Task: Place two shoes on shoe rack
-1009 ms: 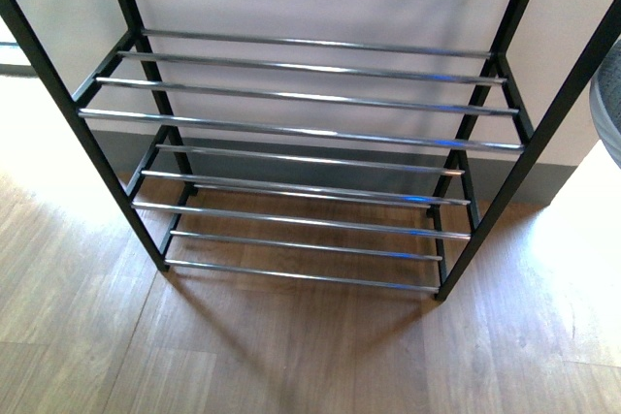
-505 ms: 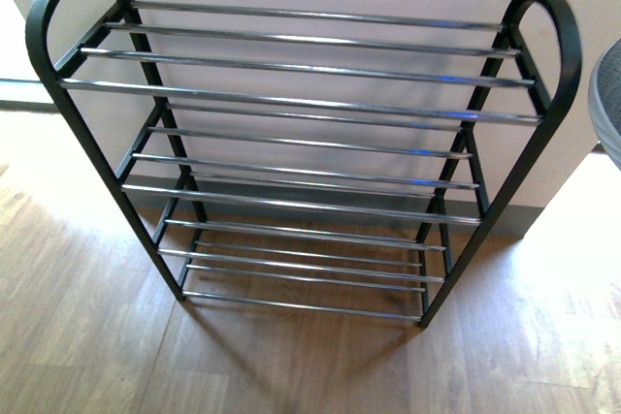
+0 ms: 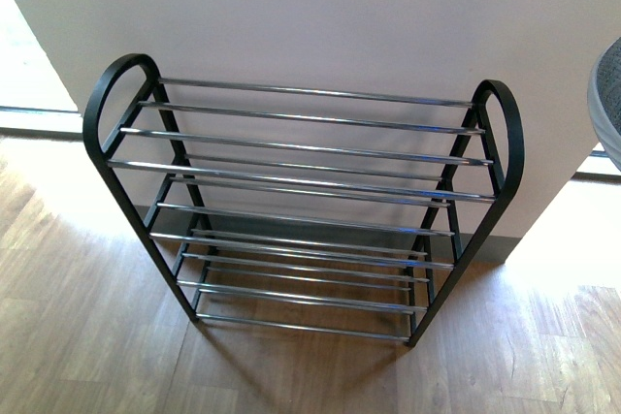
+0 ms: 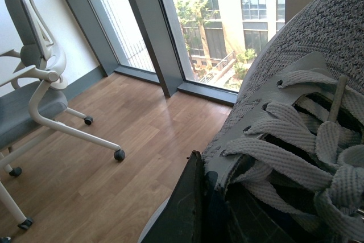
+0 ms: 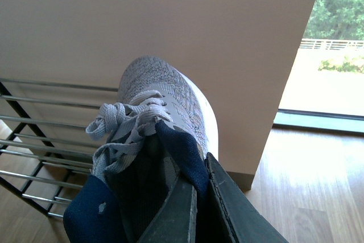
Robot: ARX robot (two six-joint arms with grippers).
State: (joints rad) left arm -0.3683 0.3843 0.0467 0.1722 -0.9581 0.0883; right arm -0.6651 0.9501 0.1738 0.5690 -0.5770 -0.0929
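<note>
- The shoe rack (image 3: 301, 201) is standing upright on the wood floor (image 3: 87, 356). Its back is resting against the foot of the beige wall (image 3: 320, 16), with a black arched side at each end and chrome rods running between them.
- The right end effector (image 5: 199, 172) is closing its two black fingers (image 5: 173, 214) tight on the navy-lined collar of the right-held sneaker (image 5: 162, 92), pinching the collar between them.
- The right arm is carrying that shoe in the air with its toe pointing at the wall. The rack's rods are showing beyond the laces and lower than the shoe.
- In the front view, the shoe's grey knit toe and white sole are poking in at the right border. The toe is sitting beside the rack's right arch without touching it, roughly level with the top tier.
- The left end effector (image 4: 202, 180) is gripping the left-held sneaker (image 4: 296, 83) at the edge of its opening. Both dark fingers are showing, one on each side of the shoe's edge.
- The left wrist is facing tall windows (image 4: 227, 27) and a grey office chair (image 4: 34, 83), with no part of the rack in its view. It is holding its shoe well above the floor.
</note>
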